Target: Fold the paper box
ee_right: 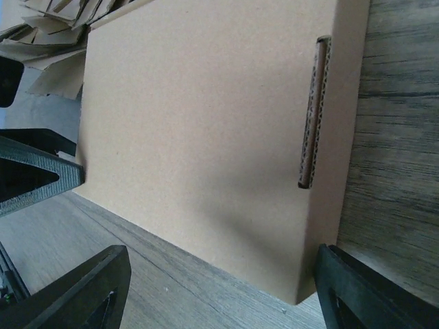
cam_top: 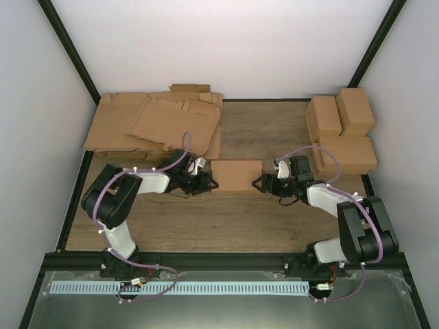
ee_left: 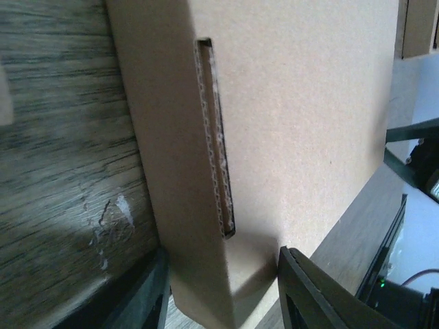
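The box (cam_top: 236, 175) lies flat on the table (cam_top: 206, 223), midway between the two arms, most likely so that each can reach one short end. The left gripper (ee_left: 221, 291) is at the box's left end, and its wrist view shows the jaws straddling the near corner with a finger tight to each side. I cannot tell whether they are pinching the cardboard or only bracketing it. That placement looks meant to pin the end down or to catch the edge panel next to the slot (ee_left: 216, 137). The right gripper (ee_right: 223, 284) faces the other end with its jaws spread wide and released. The box's corner sits between them, with bare table showing beside one finger, so it holds nothing. It seems lined up as a counter-hold, or ready to take a flap on its own side. Having an arm at each end suits a light box that would slide under a push from one side only. The flat sheets (cam_top: 154, 123) are stacked at the far left and the finished boxes (cam_top: 343, 130) at the far right, only the latter well apart from the work. The box looks closed along its top, so the remaining folding probably concerns the ends.
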{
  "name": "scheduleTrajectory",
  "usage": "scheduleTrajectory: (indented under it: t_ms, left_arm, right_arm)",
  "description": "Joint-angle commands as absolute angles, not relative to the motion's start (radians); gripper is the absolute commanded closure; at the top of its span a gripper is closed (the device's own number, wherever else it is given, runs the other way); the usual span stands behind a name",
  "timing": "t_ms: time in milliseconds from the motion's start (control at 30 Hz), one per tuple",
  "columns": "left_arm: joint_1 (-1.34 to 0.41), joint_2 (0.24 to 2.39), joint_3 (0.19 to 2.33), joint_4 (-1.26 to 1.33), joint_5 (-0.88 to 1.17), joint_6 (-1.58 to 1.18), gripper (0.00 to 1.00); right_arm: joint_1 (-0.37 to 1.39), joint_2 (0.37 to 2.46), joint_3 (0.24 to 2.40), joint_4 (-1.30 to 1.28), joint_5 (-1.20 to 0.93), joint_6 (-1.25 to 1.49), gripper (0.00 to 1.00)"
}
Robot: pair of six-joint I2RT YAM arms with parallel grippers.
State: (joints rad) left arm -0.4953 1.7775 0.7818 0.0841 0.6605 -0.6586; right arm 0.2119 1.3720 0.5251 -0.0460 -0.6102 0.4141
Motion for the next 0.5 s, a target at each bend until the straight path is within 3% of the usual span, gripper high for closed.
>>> scheduleTrajectory:
  t_ms: [0,467]
  left_arm:
    - [-0.501,1.765,0.802,0.126,0.691,-0.686,0.56]
    - [-0.538,1.600,0.814,0.135,0.806,-0.812,0.69]
  right_arm:
    - [0.202,1.400,0.523,0.015,-0.676,0.432,0.24]
    - [0.202,1.337,0.496,-0.013,-0.679,0.441,0.29]
